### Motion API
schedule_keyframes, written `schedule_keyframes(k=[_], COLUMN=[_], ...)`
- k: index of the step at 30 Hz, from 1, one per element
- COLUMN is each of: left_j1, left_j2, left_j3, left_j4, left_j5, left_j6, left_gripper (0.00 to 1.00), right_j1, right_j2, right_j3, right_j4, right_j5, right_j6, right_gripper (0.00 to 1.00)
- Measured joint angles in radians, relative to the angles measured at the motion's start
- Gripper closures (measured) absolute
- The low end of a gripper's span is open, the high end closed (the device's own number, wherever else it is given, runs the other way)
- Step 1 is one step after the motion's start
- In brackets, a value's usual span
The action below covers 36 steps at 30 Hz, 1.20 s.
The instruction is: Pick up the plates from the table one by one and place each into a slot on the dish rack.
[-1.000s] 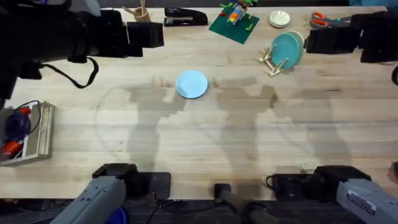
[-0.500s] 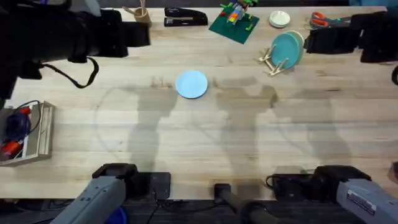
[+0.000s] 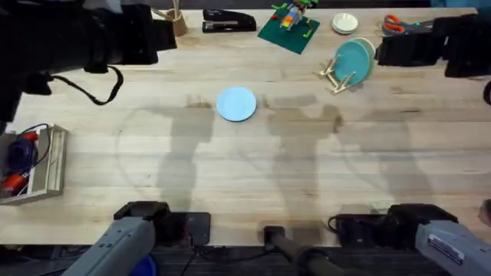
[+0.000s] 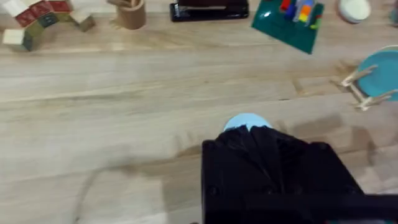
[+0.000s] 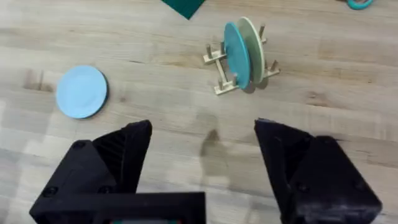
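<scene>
A pale sky-blue plate (image 3: 236,103) lies flat on the table (image 3: 253,176), a little back from its middle. At the back right the dish rack (image 3: 334,75) holds a teal plate (image 3: 353,61) and a cream plate (image 5: 252,50) upright in its slots. My left gripper (image 3: 165,34) hangs high over the back left, shut and holding nothing; its wrist view has the blue plate (image 4: 245,121) peeking out just beyond the fingers. My right gripper (image 5: 204,134) is open and empty, high over the back right, with the rack (image 5: 217,62) and the blue plate (image 5: 81,91) below it.
Along the back edge stand a black stapler (image 3: 229,21), a green baseplate with bricks (image 3: 288,29), a small white dish (image 3: 344,23) and scissors (image 3: 395,25). A wooden tray (image 3: 34,165) with tools sits at the left edge. Toy blocks (image 4: 37,18) lie at the far left.
My left arm has barely moved. The right arm, the plates and the rack have not moved.
</scene>
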<state>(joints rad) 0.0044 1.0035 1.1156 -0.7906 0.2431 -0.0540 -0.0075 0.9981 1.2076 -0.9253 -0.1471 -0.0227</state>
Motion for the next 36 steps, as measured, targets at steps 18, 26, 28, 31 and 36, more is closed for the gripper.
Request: schedule_keyframes(k=[18,26,28,31,36], left_j1=[0.0,0.0,0.0,0.0,0.0], left_j2=[0.287,0.373,0.384,0.391,0.391], left_j3=[0.0,0.0,0.0,0.0,0.0], left_j4=[0.137,0.137,0.137,0.137,0.136], left_j5=[0.349,0.375,0.376,0.382,0.387], left_j6=[-0.015,-0.015,-0.015,-0.015,-0.015], left_gripper=[0.96,0.96,0.96,0.96,0.959], right_j1=[0.0,0.0,0.0,0.0,0.0], right_j2=[0.0,0.0,0.0,0.0,0.0], right_j3=[0.0,0.0,0.0,0.0,0.0], right_j4=[0.001,0.001,0.001,0.001,0.001], right_j5=[0.0,0.0,0.0,0.0,0.0], right_j6=[0.0,0.0,0.0,0.0,0.0], right_gripper=[0.007,0.007,0.007,0.007,0.007])
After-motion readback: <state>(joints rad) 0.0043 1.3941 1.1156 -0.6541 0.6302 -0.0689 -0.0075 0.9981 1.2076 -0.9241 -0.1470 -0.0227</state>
